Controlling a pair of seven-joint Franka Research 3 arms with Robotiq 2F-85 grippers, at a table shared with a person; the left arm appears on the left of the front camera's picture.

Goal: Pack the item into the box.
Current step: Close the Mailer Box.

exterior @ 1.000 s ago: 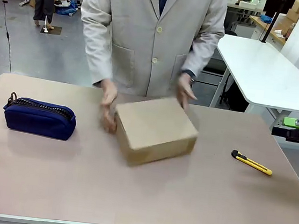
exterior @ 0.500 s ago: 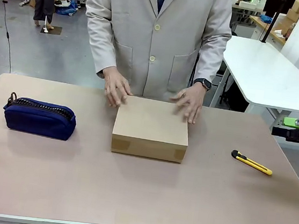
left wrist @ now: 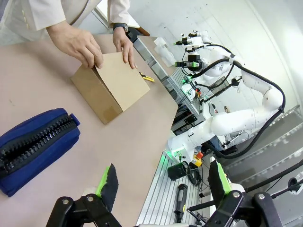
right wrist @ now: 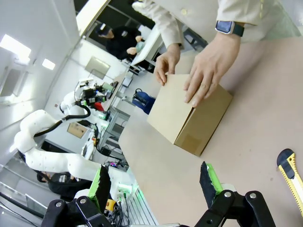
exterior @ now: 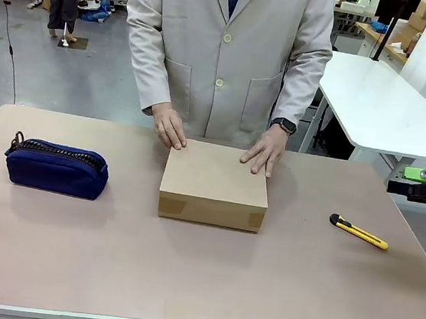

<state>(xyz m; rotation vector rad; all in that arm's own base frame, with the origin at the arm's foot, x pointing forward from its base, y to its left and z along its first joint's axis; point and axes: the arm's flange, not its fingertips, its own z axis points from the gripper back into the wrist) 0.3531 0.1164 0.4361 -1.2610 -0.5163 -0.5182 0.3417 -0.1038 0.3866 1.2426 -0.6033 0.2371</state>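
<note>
We see the shallow rectangular brown cardboard box (exterior: pixel 215 183) lying closed, lid down, near the middle of the pale pinkish-beige table (exterior: pixel 185 272), its far edge toward the person in a light beige coat. Both of the person's hands rest on the far part of the lid: one hand (exterior: pixel 170 126) at the box's far left corner, the other hand (exterior: pixel 263 148), with a dark watch on its wrist, at the far right corner. The small black stapler is nowhere we can make out; whether it lies inside the closed box we cannot tell. To the left of the box, well apart from it, sits a navy blue zippered fabric pouch (exterior: pixel 56 167). To the right, also well apart, lies a yellow-and-black utility knife (exterior: pixel 358 231). Our left pincer (left wrist: pixel 163 182) hangs with its green-padded fingers spread wide and empty, off the table's left edge. Our right pincer (right wrist: pixel 154 182) is likewise spread wide, gripping nothing, with the knife just beside it in its wrist view.
</note>
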